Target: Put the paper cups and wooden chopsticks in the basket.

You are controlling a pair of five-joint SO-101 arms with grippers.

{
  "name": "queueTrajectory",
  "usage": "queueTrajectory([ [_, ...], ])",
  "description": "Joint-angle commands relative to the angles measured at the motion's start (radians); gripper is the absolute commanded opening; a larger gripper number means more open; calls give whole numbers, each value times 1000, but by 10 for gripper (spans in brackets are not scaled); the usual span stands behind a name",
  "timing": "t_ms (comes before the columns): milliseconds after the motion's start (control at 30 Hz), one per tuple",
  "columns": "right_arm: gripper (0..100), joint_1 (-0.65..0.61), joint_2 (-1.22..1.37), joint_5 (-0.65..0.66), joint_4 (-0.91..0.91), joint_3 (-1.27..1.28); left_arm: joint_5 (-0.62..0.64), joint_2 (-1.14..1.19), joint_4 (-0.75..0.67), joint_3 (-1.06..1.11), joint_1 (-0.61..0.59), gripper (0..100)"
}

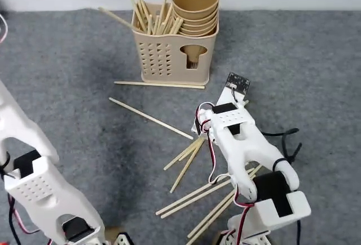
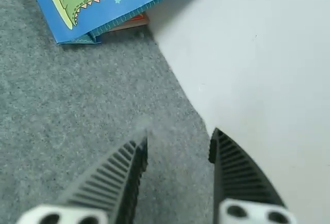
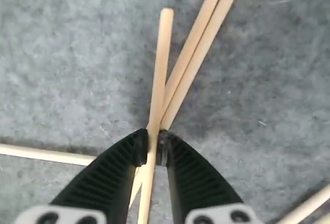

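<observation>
Right gripper is clamped on one chopstick, pinched at the fingertips; its far end pokes out ahead, near end cut off by the frame. Two more chopsticks lie under it on the grey carpet, crossing it at the jaws. Another stick beside one finger is partly hidden. Basket stands well ahead of that gripper, paper cups stacked inside next to a bundle of sticks; two loose sticks lie between. Right arm covers its own fingertips from above. Left gripper is spread, holding nothing, over carpet beside a white surface; blue dinosaur-print board ahead, cut off.
</observation>
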Motion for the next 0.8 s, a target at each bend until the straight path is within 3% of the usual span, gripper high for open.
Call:
queueTrajectory([
  [0, 7, -12, 36, 14, 22, 3, 9, -25, 21, -2, -3, 186],
  [167, 7, -10, 1, 14, 35, -28, 9, -25, 21, -2, -3, 186],
  [333, 7, -25, -131, 37, 159, -157, 9, -20, 21, -2, -3, 186],
  [500, 7, -56, -277, 224, 269, -184, 9, -18, 21, -2, -2, 186],
  [767, 7, -104, -519, 586, 248, -186, 9, -18, 21, -2, -2, 186],
])
